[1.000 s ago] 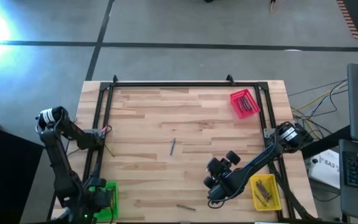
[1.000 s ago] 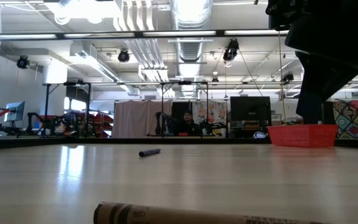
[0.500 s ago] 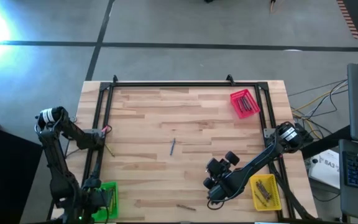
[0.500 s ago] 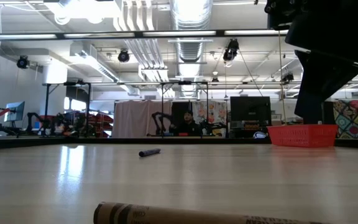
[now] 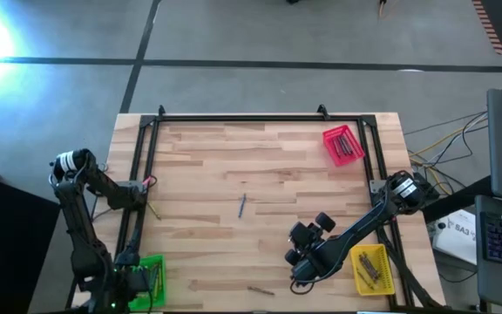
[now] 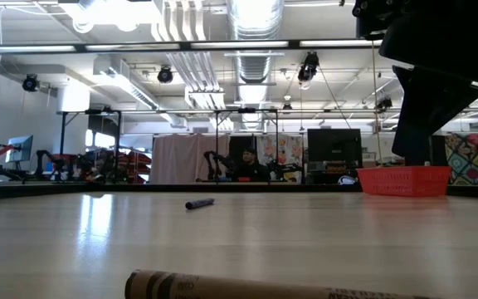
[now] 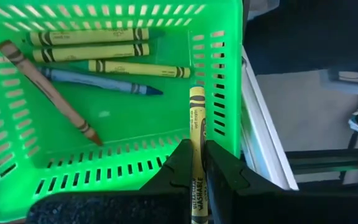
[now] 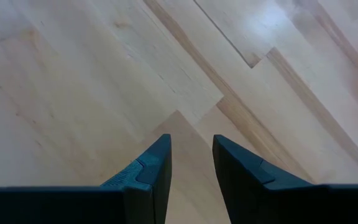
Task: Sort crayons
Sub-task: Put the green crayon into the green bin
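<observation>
My left gripper (image 7: pixel 197 171) is over the green tray (image 7: pixel 17 174) at the table's near left corner (image 5: pixel 151 281), shut on a yellow crayon (image 7: pixel 197 112). Several crayons lie in the tray: yellow ones (image 7: pixel 89 53), a blue one (image 7: pixel 98 81) and a brown one (image 7: pixel 45 90). My right gripper (image 8: pixel 191 165) is open and empty above bare wood near the table's near right (image 5: pixel 301 262). A blue crayon (image 5: pixel 241 206) lies mid-table, also in the low view (image 6: pixel 199 203). A brown crayon (image 5: pixel 261 290) lies by the near edge. My left gripper pinches the yellow crayon between its two fingers, around its middle. The crayon runs along the fingers and sticks out ahead of them, its free end (image 7: pixel 196 93) over the green tray's floor beside the tray's wall.
A red tray (image 5: pixel 342 145) with crayons stands at the far right, a yellow tray (image 5: pixel 371 269) with crayons at the near right. A black frame (image 5: pixel 234 120) runs along the table's edges. The brown crayon looms close in the low view (image 6: pixel 247 286).
My left gripper has moved a little toward the table's left edge over the green tray. The right arm has kept still.
</observation>
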